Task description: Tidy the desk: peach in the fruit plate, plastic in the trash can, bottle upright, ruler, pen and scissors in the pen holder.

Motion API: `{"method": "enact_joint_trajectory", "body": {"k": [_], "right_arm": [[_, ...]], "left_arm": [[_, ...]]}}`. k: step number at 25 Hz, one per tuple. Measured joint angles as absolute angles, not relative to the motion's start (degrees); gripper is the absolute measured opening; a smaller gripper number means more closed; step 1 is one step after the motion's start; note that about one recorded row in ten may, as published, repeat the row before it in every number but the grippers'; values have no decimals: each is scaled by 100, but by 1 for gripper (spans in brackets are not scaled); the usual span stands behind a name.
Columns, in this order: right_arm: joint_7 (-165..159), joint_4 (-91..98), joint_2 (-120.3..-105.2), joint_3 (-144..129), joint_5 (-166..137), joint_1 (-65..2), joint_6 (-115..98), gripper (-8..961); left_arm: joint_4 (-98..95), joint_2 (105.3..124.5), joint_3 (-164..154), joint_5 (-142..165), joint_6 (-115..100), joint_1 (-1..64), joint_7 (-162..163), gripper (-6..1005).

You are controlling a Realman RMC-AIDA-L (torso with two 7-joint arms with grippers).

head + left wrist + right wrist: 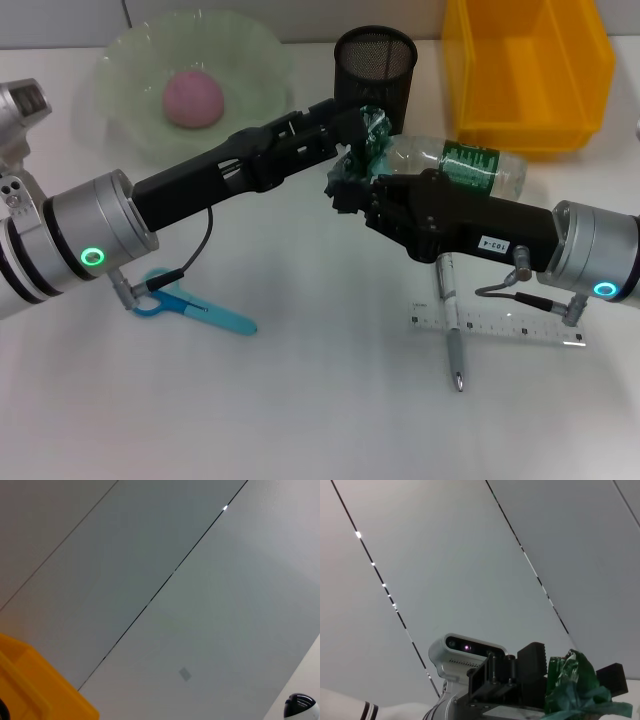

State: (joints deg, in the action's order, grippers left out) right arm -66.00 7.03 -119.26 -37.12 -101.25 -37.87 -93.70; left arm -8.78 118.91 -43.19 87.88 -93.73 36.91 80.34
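Note:
My left gripper (362, 128) hangs above the desk (300, 400) in front of the black mesh pen holder (376, 65), open around crumpled green plastic (378, 140). The right wrist view shows that plastic (575, 685) between the left gripper's black fingers (532, 665). My right gripper (347, 190) sits just below, at the plastic's lower end. The bottle (480, 168) lies on its side behind the right arm. The peach (193, 98) rests in the fruit plate (130, 70). The scissors (190, 305) lie front left. The pen (450, 320) lies across the ruler (500, 328), front right.
The yellow trash can (530, 135) stands at the back right, and a corner of it (35, 690) shows in the left wrist view. Both arms cross the middle of the desk. The right arm covers part of the bottle and the pen's upper end.

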Motion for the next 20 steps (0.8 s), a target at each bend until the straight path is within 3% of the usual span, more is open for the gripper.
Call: {"method": "enact_joint_trajectory", "body": {"k": [6, 20], "right_arm": [[-6600, 707, -11926, -3720, -10125, -3788, -9370, 43], [-6893, 1174, -11914, -3735, -10160, -3589, -9454, 39]], "left_arm": [[-1194, 11871, -4537, 8848, -9425, 3635, 7923, 791], [-2710, 11674, -4755, 8855, -9828, 2660, 7154, 787]]}}
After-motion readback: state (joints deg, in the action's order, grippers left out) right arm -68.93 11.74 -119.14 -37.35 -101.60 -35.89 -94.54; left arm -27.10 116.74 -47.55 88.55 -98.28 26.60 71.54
